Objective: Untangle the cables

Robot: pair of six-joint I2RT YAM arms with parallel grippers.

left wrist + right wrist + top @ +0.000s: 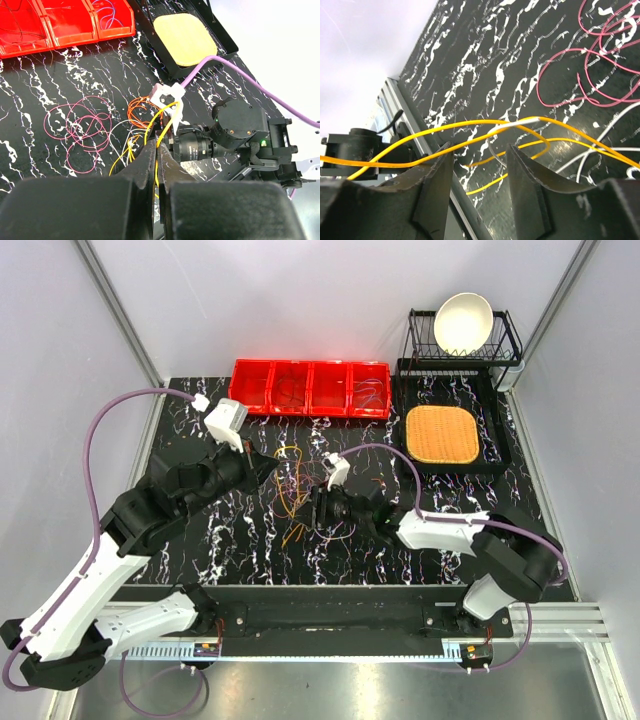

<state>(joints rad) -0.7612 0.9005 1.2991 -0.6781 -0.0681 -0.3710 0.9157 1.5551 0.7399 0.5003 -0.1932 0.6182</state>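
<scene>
cables [470, 123] across gap of right pincer [480, 150]

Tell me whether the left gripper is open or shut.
Shut. In the left wrist view the left gripper has its fingers pressed together, with a yellow cable pinched between them.

Seen from above: a black, white-veined bench [200, 550]. Two arms reach in from the near edge. The left hand [268, 468] and right hand [318, 508] sit close together at the centre, over a loose tangle of thin orange and yellow cables [293, 492]. A row of red bins [310, 388] lines the far edge. At far right, a black tray [505, 450] holds a woven yellow mat [441, 433], and behind it a wire rack [505, 340] holds a white bowl [463, 322].
</scene>
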